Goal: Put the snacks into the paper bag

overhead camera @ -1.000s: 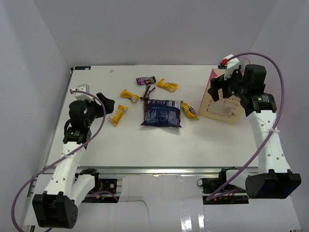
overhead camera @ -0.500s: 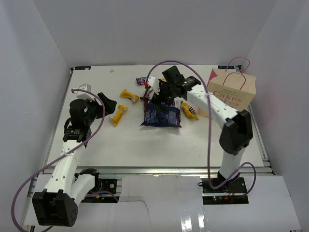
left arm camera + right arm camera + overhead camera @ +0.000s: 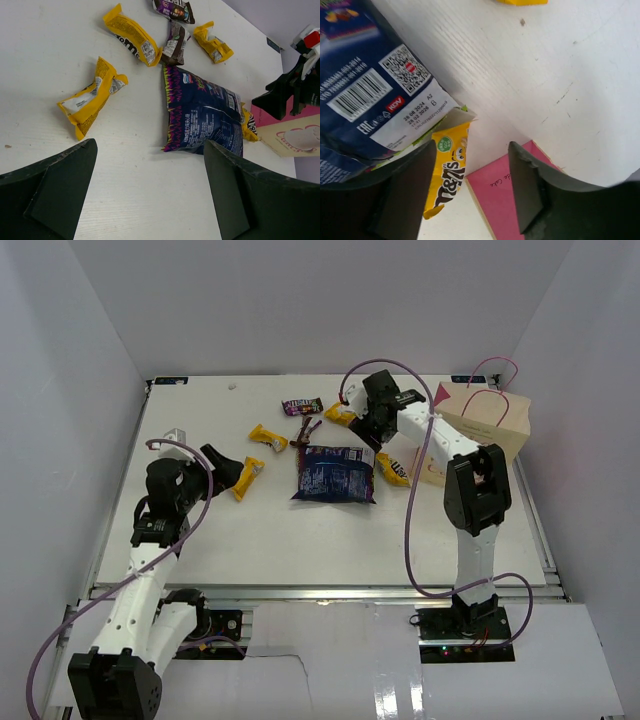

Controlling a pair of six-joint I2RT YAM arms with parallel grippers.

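The dark-blue bag (image 3: 336, 474) lies mid-table, with yellow packets (image 3: 246, 477) (image 3: 267, 437) (image 3: 393, 470) and dark candy bars (image 3: 301, 406) (image 3: 305, 432) around it. The paper bag (image 3: 500, 430) stands upright at the right. My right gripper (image 3: 374, 435) is open and empty, low over the gap between the blue bag (image 3: 365, 90), a yellow packet (image 3: 447, 170) and the paper bag's pink side (image 3: 510, 200). My left gripper (image 3: 225, 465) is open and empty beside a yellow packet (image 3: 92, 97). The left wrist view also shows the blue bag (image 3: 202, 112).
Another yellow packet (image 3: 343, 416) lies partly behind my right arm. White walls close in the table at the back and on both sides. My right arm's cable (image 3: 410, 530) loops over the table's right half.
My right arm left the paper bag, swung to the snacks, then moved right to the gap beside the blue bag. The paper bag now stands upright. My left gripper edged toward the yellow packet.
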